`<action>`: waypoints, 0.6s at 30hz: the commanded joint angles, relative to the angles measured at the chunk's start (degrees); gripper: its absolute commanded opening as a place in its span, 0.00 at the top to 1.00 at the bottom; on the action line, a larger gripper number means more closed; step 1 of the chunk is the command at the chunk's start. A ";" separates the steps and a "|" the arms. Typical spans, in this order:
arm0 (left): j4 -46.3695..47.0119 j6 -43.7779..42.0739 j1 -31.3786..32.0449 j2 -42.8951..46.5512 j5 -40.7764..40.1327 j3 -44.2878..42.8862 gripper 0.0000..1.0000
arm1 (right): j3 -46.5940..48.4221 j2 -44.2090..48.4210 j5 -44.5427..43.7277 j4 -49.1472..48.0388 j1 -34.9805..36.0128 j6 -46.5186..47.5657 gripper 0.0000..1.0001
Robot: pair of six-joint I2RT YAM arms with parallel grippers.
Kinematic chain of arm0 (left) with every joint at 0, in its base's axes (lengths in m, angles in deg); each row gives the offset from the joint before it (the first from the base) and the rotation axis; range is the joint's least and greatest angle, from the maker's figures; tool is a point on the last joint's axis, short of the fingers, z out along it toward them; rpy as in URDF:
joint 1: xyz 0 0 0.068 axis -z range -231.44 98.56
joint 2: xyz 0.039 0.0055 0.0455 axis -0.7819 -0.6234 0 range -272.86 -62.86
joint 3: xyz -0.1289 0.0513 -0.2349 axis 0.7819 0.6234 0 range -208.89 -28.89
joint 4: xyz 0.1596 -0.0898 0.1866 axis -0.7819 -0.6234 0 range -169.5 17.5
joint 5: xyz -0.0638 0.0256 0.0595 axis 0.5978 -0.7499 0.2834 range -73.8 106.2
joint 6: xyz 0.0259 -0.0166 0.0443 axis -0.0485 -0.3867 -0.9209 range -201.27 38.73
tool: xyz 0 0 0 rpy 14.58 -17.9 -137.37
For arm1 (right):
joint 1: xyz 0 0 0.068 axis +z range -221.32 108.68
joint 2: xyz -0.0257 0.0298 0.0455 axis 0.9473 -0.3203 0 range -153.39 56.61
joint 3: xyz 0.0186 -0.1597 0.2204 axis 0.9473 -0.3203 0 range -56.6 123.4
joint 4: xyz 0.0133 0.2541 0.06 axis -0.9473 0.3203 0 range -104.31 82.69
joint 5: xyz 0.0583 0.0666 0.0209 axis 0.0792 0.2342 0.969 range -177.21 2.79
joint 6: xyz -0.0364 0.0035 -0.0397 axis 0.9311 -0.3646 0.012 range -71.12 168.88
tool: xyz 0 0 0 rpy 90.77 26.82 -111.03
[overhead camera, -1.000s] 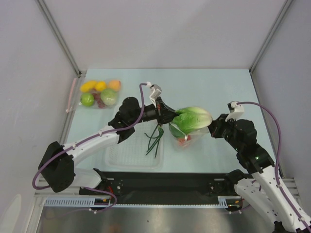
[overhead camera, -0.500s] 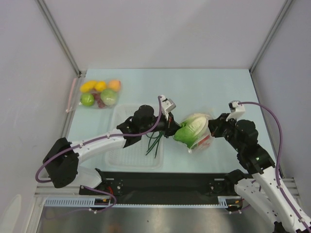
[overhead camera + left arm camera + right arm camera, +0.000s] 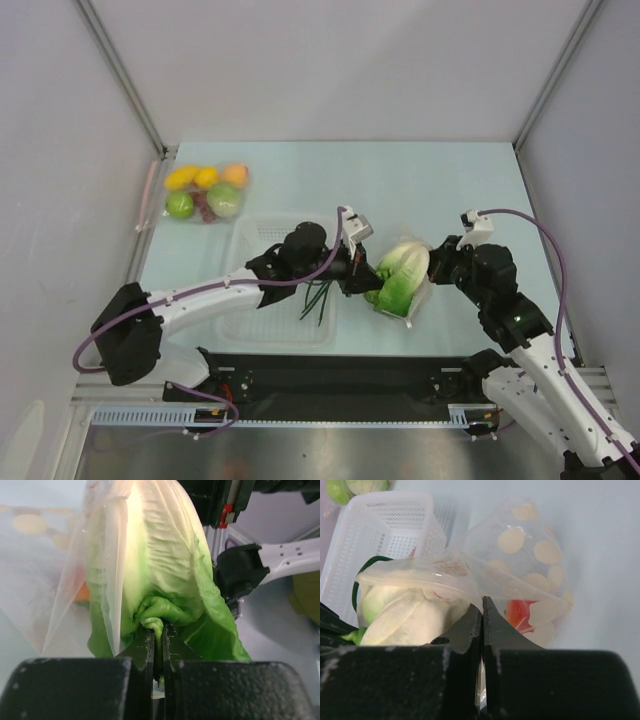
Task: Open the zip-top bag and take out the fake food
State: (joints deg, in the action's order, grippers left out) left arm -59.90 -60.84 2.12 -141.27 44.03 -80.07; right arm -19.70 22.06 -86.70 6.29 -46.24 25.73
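- Left gripper (image 3: 159, 630): jaws almost fully together, pinching a rolled fold of green leaf at the leafy end of the lettuce head (image 3: 160, 565).
- Right gripper (image 3: 482, 605): jaws pressed together on a thin edge of the zip-top bag (image 3: 465, 572), near its mouth.
- The lettuce head sits partly in the bag, leafy end out toward the left gripper and film over one flank. Both are held between the two arms, just right of the white basket (image 3: 248, 318).
- Deeper in the bag we see a red tomato (image 3: 517, 614), and pale round dots on the film (image 3: 512, 540).
- Dark-green stalks (image 3: 318, 298) are already out and lie over the basket.
- Step in hand, as we judge it: drawing the lettuce out.
- We would pull the left gripper along the head's long axis toward the basket while the right gripper anchors the film.
- The hold is only a leaf fold, so a slow draw should avoid slip. We would watch that the film does not drag along.
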 commanded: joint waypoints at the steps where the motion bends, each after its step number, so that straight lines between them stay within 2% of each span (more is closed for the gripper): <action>1: 3.49 -1.88 2.60 -3.75 0.47 -4.45 0.90 | -0.34 0.18 9.77 -5.22 1.46 -3.47 1.00; 2: 3.40 -2.32 2.78 -4.03 0.20 -4.63 0.78 | -0.17 0.35 9.33 -4.44 1.46 -3.30 1.00; 5: 3.75 -2.84 3.13 -4.21 0.02 -4.37 0.53 | 0.01 0.44 8.72 -2.85 1.46 -2.60 1.00; 8: 4.62 -2.94 3.39 -4.73 0.73 -4.28 0.42 | -0.69 0.62 8.89 -2.41 1.46 -2.86 1.00; 13: 7.34 -1.80 3.66 -5.79 1.52 -3.67 0.39 | -3.24 0.27 9.42 -3.99 1.46 -4.00 1.00; 18: 11.38 -0.12 4.09 -2.37 -2.34 -1.65 0.37 | -4.39 0.09 9.51 -4.17 1.55 -4.09 1.00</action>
State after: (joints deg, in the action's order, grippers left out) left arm -62.76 -61.50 5.80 -147.24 44.75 -80.51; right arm -23.09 22.37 -83.31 2.36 -46.08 23.74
